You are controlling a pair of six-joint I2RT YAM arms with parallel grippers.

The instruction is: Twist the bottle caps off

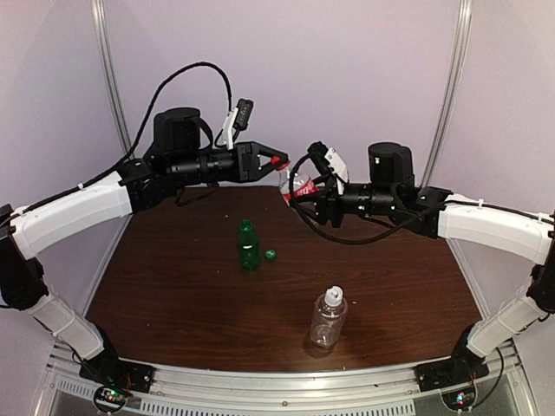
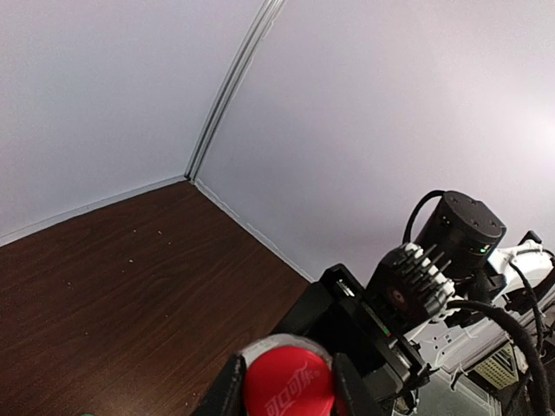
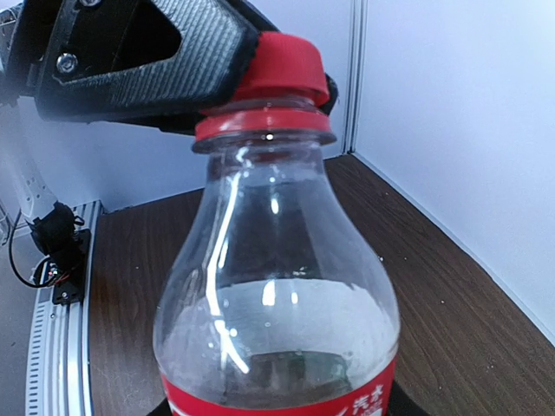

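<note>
1. One cap of three is off, as far as I can see. The small green round plastic screw cap (image 1: 270,255) lies on the dark brown table (image 1: 173,295), just beside the slim green plastic bottle (image 1: 249,244), which stands upright.
2. The larger clear ribbed plastic bottle (image 1: 329,318) stands nearer the arm bases with its white-grey screw cap (image 1: 334,295) on, so that one is left to do.
3. The red round plastic screw cap (image 3: 282,65) is the one in hand. It sits slightly askew on the neck of the short clear plastic bottle with the red label (image 3: 277,286), and I cannot tell whether it is free of the thread.
4. My left gripper (image 1: 276,160) reaches in level from the left, fingers clamped on the sides of the red cap.
5. My right gripper (image 1: 302,192) comes from the opposite side and holds that bottle above the far part of the table. Its fingers are mostly hidden, but I judge them closed on the bottle's body.
</note>
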